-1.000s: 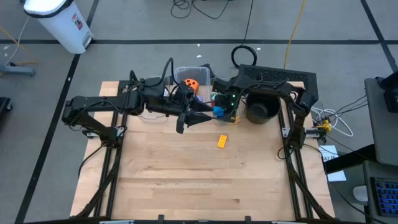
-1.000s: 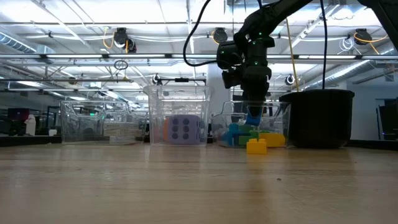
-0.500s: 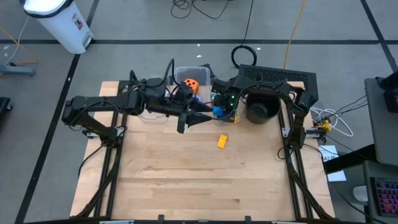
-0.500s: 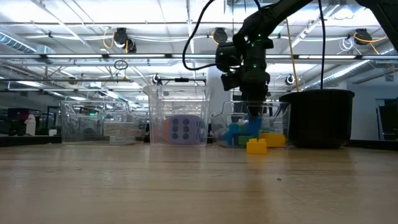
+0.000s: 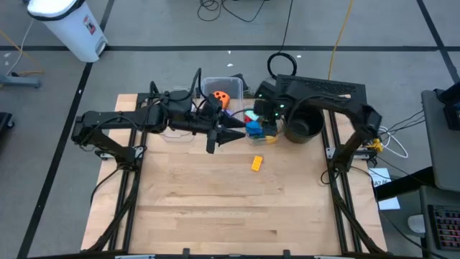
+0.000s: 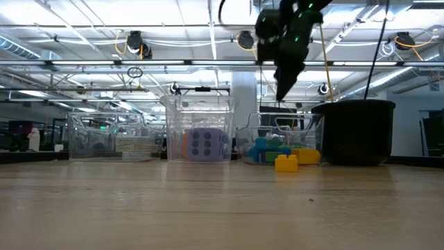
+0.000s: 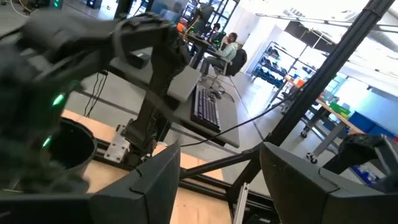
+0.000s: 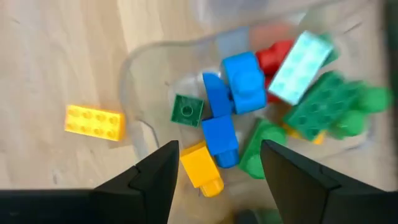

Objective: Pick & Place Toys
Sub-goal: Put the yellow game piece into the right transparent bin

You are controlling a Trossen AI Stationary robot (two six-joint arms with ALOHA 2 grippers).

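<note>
Several coloured bricks (image 8: 236, 106) lie in a clear bin (image 5: 256, 126) at the table's far side. One yellow brick (image 5: 256, 163) lies flat on the table in front of the bin; it also shows in the right wrist view (image 8: 94, 122) and in the low view (image 6: 286, 163). An orange die (image 5: 221, 96) and a purple die (image 6: 205, 144) sit in a second clear bin. My right gripper (image 8: 217, 186) hangs open and empty high above the brick bin (image 6: 283, 89). My left gripper (image 5: 233, 135) is open and empty, level, just left of the brick bin.
A black pot (image 5: 302, 128) stands right of the brick bin. A third clear bin (image 6: 114, 139) stands at the far left, under my left arm. The near half of the wooden table (image 5: 215, 208) is bare. A person sits far off in the room (image 7: 231, 45).
My right gripper has gone up out of the brick bin and a little toward the table's far edge, carrying nothing. A blue brick that was at its fingertips stays in the bin. My left arm has kept still.
</note>
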